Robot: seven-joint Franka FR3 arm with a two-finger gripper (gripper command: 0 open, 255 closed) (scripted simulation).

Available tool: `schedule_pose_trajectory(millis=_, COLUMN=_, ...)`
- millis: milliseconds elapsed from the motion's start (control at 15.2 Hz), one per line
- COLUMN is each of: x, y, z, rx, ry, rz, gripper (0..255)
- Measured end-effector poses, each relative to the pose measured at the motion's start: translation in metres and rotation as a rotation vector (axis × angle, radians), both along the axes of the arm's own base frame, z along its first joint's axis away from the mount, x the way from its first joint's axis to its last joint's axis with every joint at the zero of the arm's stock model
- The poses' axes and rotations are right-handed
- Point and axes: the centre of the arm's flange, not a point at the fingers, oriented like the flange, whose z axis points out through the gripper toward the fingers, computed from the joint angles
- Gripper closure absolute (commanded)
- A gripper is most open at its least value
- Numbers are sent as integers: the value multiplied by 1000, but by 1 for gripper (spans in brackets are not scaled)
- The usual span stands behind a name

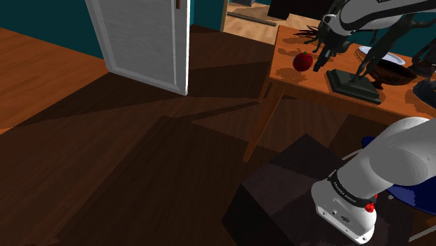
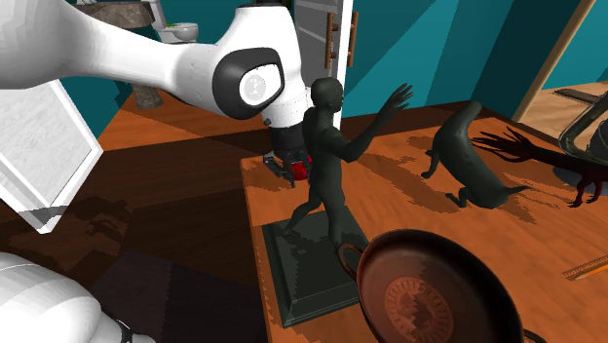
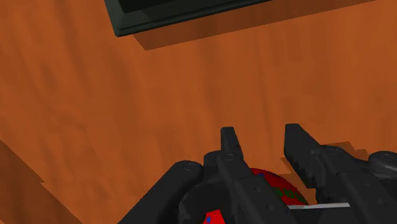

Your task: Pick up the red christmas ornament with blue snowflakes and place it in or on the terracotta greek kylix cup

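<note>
The red ornament (image 1: 302, 61) lies on the wooden table (image 1: 293, 84), near its edge on the shoulder view's left. My black gripper (image 1: 322, 61) hangs just beside it, low over the table. In the wrist view the fingers (image 3: 229, 145) stand apart with bare wood between the tips; the ornament (image 3: 267, 181), red with blue and green marks, shows back by the finger bases, partly hidden by the hand. I cannot tell whether it touches them. The brown kylix cup (image 2: 429, 292) sits past a dark statue (image 2: 326, 146). A red patch of ornament (image 2: 300, 172) peeks out behind the statue.
The statue's dark square base (image 1: 355, 84) stands close beside the gripper. A dark animal figurine (image 2: 470, 168), a dark branching piece (image 2: 546, 161) and a white plate (image 1: 381, 54) crowd the table. A white door (image 1: 143, 42) stands over the wooden floor.
</note>
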Motion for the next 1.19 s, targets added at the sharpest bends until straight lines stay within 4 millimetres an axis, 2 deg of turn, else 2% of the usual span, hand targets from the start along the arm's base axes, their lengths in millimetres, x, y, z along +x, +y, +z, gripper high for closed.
schedule_pose_trajectory(millis=462, x=0, y=0, z=0, rx=0, ry=0, rz=0, gripper=255)
schedule_pose_trajectory(millis=528, x=0, y=0, z=0, rx=0, ry=0, rz=0, gripper=0)
schedule_pose_trajectory(millis=594, x=0, y=0, z=0, rx=0, ry=0, rz=0, gripper=0)
schedule_pose_trajectory(millis=726, x=19, y=6, z=5, rx=-28, ry=39, rz=0, gripper=0)
schedule_pose_trajectory(millis=990, x=84, y=35, z=18, rx=-115, ry=158, rz=-2, gripper=0)
schedule_pose_trajectory(millis=1188, x=138, y=56, z=17, rx=-185, ry=254, rz=-4, gripper=0)
